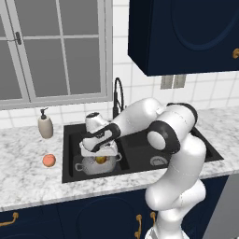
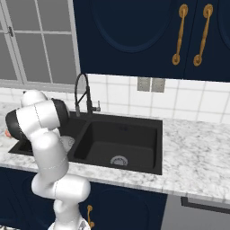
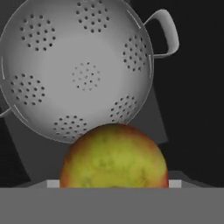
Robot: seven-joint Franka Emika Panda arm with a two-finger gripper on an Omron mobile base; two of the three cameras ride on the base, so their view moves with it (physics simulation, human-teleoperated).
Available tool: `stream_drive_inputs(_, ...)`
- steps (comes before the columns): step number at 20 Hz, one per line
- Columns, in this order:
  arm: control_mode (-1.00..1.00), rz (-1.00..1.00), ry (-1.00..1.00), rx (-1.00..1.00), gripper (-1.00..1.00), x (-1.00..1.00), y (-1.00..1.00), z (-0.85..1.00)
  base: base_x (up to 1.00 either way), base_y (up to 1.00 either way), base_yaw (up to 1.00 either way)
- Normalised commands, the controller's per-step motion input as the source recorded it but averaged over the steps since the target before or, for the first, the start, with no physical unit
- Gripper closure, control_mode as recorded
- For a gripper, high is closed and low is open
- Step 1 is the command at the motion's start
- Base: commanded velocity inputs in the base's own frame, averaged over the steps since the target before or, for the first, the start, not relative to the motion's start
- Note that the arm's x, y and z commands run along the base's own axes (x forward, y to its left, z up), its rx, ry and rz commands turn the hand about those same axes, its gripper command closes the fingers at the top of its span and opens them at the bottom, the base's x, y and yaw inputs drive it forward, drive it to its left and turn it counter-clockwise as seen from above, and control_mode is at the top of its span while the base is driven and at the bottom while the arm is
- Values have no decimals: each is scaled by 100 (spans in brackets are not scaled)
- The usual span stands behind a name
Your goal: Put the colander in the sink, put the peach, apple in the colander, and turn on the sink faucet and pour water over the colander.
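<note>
Nothing here is showing any readable writing. No labels, brands, numbers or signs are appearing on anything I am looking at.

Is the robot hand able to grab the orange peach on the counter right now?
Probably not yet: the gripper holds the apple over the colander. The peach sits in the open with nothing beside it, so it looks easy afterwards.

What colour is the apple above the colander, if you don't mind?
Yellow-green with reddish edges; the apple shows best in the hand view.
</note>
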Motion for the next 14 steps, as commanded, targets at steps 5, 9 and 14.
stream_drive_inputs(5,-100,0,-3,0,100,37,9,-34,0,0,0)
stream_drive_inputs(9,-100,0,-1,0,100,30,5,-40,0,0,0)
stream_drive_inputs(14,-100,0,0,0,100,19,10,-49,0,0,0)
